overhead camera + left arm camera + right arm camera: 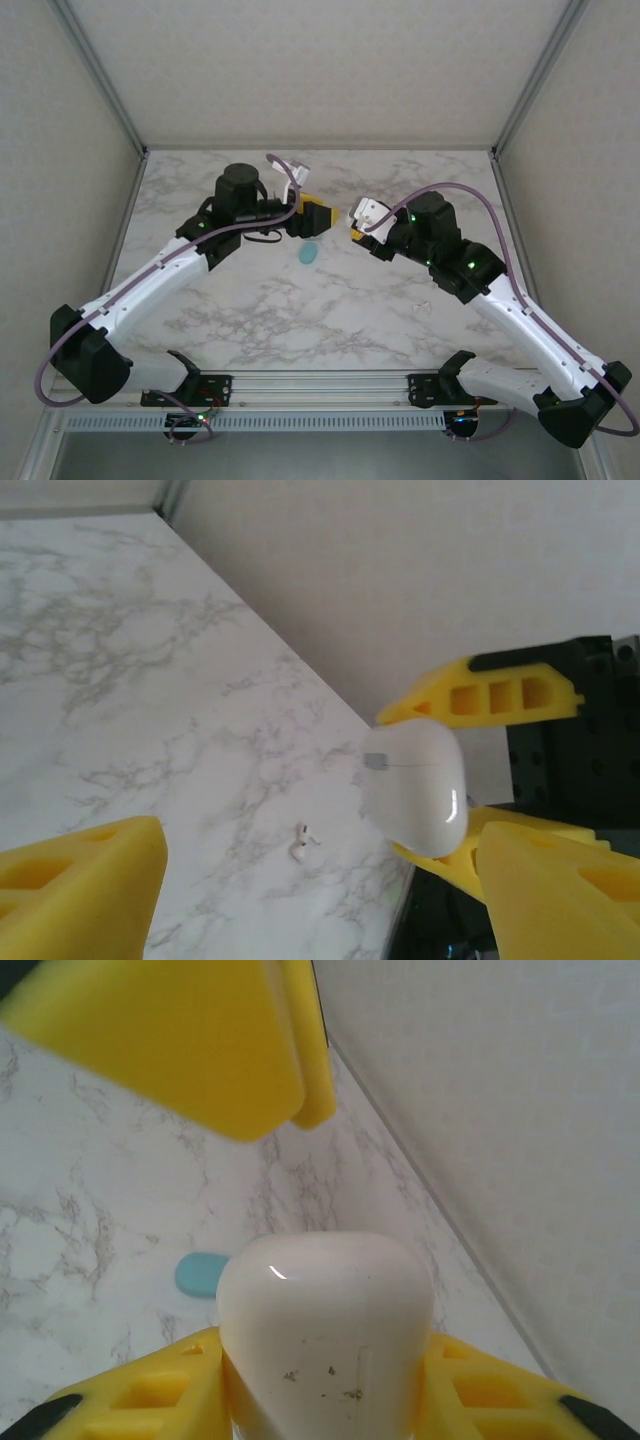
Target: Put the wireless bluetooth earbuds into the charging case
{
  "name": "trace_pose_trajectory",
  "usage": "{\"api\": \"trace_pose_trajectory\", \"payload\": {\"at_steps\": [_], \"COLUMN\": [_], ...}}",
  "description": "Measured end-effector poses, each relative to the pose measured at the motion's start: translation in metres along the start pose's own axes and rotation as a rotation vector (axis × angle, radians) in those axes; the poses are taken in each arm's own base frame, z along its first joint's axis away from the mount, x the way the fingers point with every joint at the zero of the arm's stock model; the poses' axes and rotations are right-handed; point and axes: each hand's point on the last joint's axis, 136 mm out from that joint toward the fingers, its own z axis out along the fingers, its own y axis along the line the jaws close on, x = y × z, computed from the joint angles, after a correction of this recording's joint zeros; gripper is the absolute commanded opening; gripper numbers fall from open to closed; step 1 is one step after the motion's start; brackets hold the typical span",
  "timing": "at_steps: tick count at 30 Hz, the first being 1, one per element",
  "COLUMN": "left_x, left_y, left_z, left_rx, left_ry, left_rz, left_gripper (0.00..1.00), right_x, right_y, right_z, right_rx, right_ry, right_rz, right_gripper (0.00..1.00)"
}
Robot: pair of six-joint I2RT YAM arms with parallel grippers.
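Nearest the bases, a small white stemmed piece [422, 307] lies on the marble table [250, 320], at 4 o'clock from the teal oval piece. The teal piece rests flat near the table's middle, and nothing touches it. Just beyond it, at its 12 o'clock, the left gripper [315, 212] hangs with its yellow fingers [80, 890] spread wide and nothing between them. At the teal piece's 2 o'clock the right gripper [356, 224] is clamped on the white rounded charging case, whose free end and small grey hinge plate [375, 762] point toward the left fingers. The step in hand looks like a mid-air pass of the case, or a grab at its lid; I cannot tell which. To do it well, the right grip should hold steady while the left fingers come in level and straddle the free end evenly. They should close only once both pads flank it. The glossy shell will likely slip under a lopsided squeeze and could drop near the teal piece below.
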Motion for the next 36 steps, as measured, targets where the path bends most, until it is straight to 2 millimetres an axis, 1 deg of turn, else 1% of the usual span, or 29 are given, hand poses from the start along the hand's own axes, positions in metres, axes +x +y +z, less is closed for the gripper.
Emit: {"api": "trace_pose_trajectory", "payload": {"at_steps": [10,18,30,32,36], "left_x": [0.005,0.006,0.006,0.005,0.007], "left_y": [-0.008,-0.011,-0.020,-0.020,-0.022], "left_z": [0.004,0.005,0.012,0.012,0.014], "left_rx": [0.019,0.028,0.063,0.062,0.067], "left_ry": [0.013,0.018,0.032,0.030,0.036], "left_rz": [0.006,0.008,0.019,0.021,0.021], "left_gripper": [0.75,0.74,0.72,0.68,0.63], "right_x": [-0.003,-0.013,-0.011,-0.010,-0.011], "right_y": [0.004,0.002,0.003,0.004,0.004], "right_z": [0.000,-0.007,-0.004,-0.003,-0.003], "right_rx": [-0.011,-0.001,-0.004,-0.006,-0.009], "right_ry": [-0.037,-0.085,-0.076,-0.074,-0.078], "right_rz": [-0.003,-0.008,-0.007,-0.006,-0.004], "right_gripper": [0.39,0.39,0.40,0.40,0.40]}}
